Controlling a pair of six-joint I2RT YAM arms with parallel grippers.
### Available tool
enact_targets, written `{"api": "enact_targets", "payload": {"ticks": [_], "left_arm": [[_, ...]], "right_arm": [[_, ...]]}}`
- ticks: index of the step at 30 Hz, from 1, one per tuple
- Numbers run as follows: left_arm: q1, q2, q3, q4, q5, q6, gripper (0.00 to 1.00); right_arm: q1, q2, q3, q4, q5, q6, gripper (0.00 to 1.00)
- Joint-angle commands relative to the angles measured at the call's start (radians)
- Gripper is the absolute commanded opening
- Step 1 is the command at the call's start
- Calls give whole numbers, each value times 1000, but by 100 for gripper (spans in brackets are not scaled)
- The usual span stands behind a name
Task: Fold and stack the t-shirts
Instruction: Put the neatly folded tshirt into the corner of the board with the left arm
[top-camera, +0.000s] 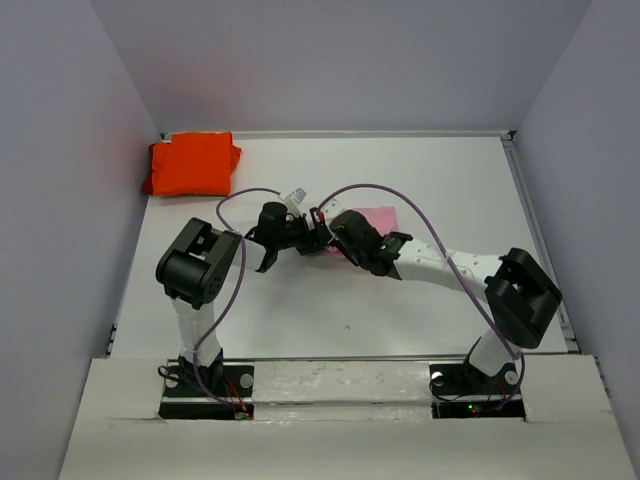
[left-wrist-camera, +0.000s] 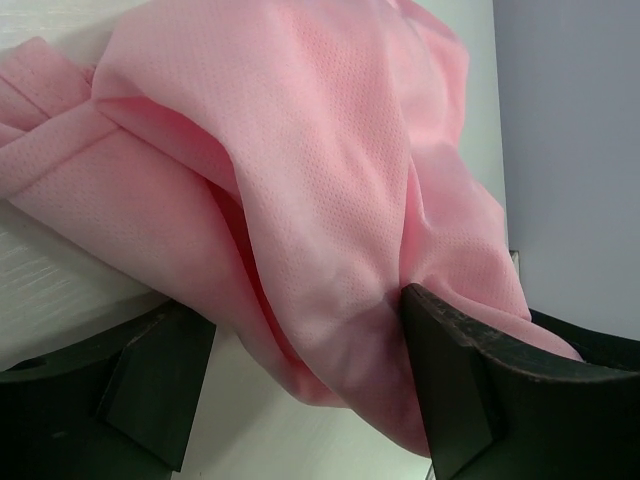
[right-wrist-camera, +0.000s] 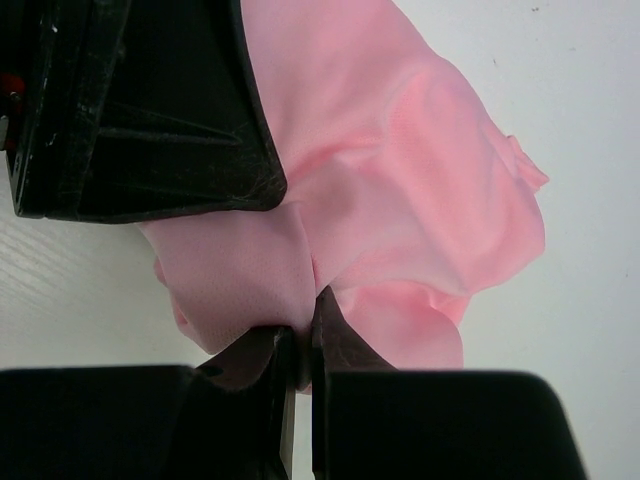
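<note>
Pink t-shirt (top-camera: 379, 215) mostly hidden beneath left gripper (left-wrist-camera: 300, 310) and right gripper (right-wrist-camera: 303, 340) from above (one corner exposed), cropped at top and left edges in left wrist view, orange t-shirt (top-camera: 192, 163) folds too small to resolve.

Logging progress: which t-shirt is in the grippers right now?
The pink t-shirt, mid-table: right gripper pinches it, left gripper open around it. The orange t-shirt sits apart, far-left corner.
</note>
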Motion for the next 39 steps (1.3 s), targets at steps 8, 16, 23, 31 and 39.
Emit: {"api": "enact_targets", "payload": {"ticks": [8, 16, 23, 31, 39], "left_arm": [[-5, 0, -15, 10, 14, 22, 50], [-5, 48, 25, 54, 17, -8, 0], [9, 45, 86, -18, 12, 22, 0], [55, 95, 276, -245, 15, 119, 0], [142, 193, 663, -675, -41, 375, 0]], "right_arm": [[10, -45, 46, 23, 18, -2, 0], [10, -76, 0, 21, 13, 37, 0], [10, -133, -91, 3, -34, 177, 64], [29, -238, -193, 18, -86, 292, 88], [67, -324, -281, 89, -175, 367, 89]]}}
